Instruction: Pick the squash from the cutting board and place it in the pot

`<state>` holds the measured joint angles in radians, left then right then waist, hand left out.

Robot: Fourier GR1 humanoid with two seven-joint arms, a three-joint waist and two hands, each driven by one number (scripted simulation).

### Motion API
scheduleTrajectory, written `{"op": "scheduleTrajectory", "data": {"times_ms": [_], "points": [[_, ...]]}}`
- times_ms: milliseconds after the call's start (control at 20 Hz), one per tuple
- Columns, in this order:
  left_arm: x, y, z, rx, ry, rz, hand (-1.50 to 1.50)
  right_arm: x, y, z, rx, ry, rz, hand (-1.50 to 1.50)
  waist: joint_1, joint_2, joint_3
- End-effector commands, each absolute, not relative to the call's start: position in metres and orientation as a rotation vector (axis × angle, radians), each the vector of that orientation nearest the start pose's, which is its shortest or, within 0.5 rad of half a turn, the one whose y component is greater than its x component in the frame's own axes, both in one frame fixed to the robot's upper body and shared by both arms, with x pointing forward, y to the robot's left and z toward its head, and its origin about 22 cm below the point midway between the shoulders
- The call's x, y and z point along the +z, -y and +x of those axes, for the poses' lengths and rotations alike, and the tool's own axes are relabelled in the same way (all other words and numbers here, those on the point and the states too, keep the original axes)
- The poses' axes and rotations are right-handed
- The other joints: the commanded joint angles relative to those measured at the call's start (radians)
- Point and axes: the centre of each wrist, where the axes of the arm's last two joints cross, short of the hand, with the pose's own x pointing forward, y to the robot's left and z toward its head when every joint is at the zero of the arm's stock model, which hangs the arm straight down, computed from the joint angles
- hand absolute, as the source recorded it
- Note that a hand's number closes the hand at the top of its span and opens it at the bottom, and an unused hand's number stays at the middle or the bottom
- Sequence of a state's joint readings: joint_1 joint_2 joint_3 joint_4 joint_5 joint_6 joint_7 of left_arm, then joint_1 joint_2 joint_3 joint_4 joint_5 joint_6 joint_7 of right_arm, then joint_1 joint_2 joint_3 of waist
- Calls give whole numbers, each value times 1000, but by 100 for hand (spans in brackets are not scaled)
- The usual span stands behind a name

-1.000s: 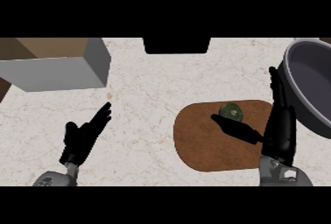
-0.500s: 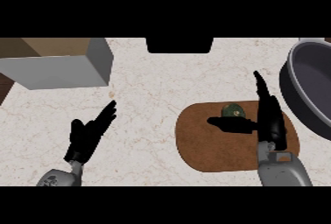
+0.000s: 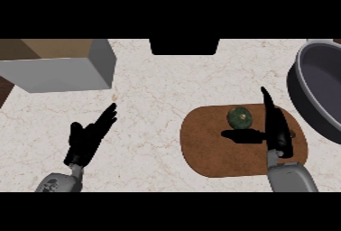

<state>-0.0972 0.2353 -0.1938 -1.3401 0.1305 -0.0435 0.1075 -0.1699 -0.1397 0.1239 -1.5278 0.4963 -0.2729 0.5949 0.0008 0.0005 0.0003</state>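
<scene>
A small dark green squash [image 3: 240,117] sits near the far edge of the round brown cutting board [image 3: 206,153]. Just right of it my right hand [image 3: 276,126] hovers edge-on over the board, fingers straight and pointing away from me, thumb stretched left below the squash. It does not hold the squash. The big grey pot [image 3: 320,90] stands at the right edge, partly cut off. My left hand [image 3: 90,137] rests open on the counter at the lower left, fingers pointing up and right.
A grey box with a tan top [image 3: 60,63] stands at the back left. A dark recess [image 3: 184,46] sits at the counter's far edge. The counter is pale marble.
My right hand has moved left, away from the pot's rim, and now stands close beside the squash. The squash and the left hand have stayed put.
</scene>
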Motion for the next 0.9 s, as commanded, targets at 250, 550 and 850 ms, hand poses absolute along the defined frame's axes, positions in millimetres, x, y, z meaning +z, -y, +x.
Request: {"op": "scheduleTrajectory", "data": {"times_ms": [250,550,850], "points": [[-21,-241,257,-271,1274,-56,0,10,238,265,135,1242,-597,-150,0,-1,0],[-20,-246,260,-274,1288,-64,0,-23,245,256,39,1379,-452,-150,1,0,0],[-17,-247,262,-279,1275,-53,0,-34,252,268,-41,1389,-337,-150,1,0,0]]}}
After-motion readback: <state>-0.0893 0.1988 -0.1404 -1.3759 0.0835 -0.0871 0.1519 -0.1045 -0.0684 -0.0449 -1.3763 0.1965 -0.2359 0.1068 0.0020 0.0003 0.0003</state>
